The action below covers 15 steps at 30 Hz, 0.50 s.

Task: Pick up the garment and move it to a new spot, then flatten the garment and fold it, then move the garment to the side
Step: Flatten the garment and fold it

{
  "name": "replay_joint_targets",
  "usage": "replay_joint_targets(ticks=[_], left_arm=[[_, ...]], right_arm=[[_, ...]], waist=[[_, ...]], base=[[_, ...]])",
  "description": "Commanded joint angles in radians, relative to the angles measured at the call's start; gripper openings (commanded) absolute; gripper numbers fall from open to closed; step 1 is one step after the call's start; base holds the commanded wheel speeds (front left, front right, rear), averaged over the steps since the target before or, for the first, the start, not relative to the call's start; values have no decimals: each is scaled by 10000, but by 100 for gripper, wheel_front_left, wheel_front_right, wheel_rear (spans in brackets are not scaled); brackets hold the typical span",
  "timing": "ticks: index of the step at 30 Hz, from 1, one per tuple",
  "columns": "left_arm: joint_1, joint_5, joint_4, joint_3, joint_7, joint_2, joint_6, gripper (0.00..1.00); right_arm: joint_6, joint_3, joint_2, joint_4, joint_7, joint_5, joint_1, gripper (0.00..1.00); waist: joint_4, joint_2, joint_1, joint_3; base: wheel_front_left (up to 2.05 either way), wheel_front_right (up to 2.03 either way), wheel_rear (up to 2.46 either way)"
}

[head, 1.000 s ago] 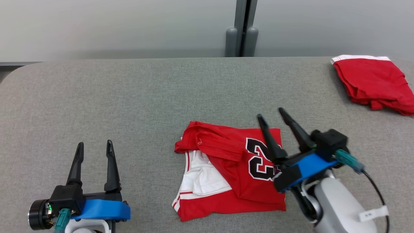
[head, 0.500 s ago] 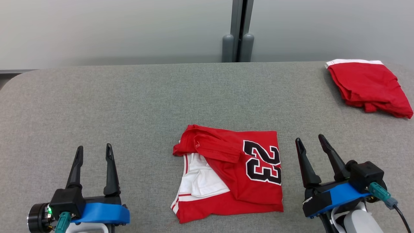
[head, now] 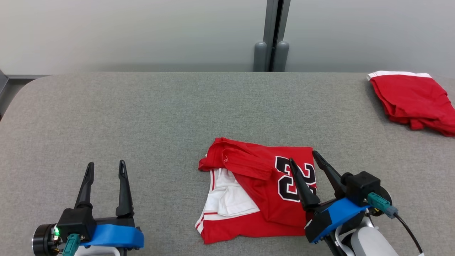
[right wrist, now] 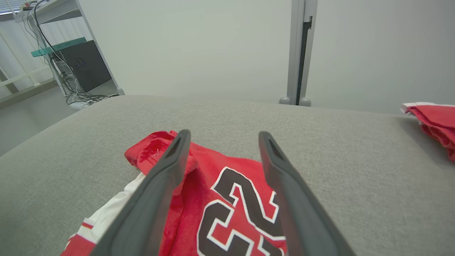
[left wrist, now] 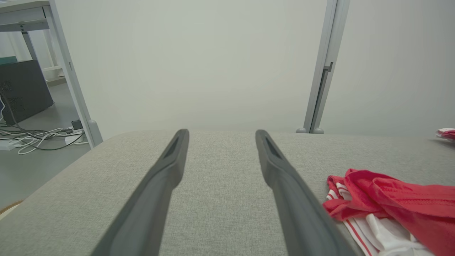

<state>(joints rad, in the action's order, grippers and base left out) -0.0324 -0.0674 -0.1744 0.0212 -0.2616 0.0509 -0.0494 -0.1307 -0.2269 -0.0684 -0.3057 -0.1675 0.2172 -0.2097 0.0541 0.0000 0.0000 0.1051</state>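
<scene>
Grey felt-covered worktop [head: 142,117] carries everything. Red jersey with white trim and a black number [head: 263,192] lies lower centre of the head view, folded into a rough square. I judge the folding not yet done and the move to the side pending. A second red folded garment [head: 412,96] sits upper right, well apart. Right tool [head: 303,156] hovers over the jersey's right edge, spread wide, empty. Left tool [head: 106,163] is lower left, likewise wide and empty. Next I'd lower the right tool and pinch every layer together.
</scene>
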Motion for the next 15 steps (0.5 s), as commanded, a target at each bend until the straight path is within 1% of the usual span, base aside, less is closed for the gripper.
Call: replay_joint_targets(ticks=[1, 10, 15], left_arm=[[-5, 53, 0, -38, -44, -8, 12, 100], [-146, -101, -46, -220, -44, -8, 52, 100], [-243, -142, -63, -325, -44, -9, 58, 100]], right_arm=[[-2, -112, 43, -180, 53, -7, -195, 100], [-2, -698, 150, -1725, 139, 393, -981, 100], [-2, -881, 171, -2563, -32, 883, -1366, 100]], waist=[[87, 0, 0, 39], [576, 0, 0, 285], [802, 0, 0, 423]], base=[[0, 0, 0], [0, 0, 0], [0, 0, 0]])
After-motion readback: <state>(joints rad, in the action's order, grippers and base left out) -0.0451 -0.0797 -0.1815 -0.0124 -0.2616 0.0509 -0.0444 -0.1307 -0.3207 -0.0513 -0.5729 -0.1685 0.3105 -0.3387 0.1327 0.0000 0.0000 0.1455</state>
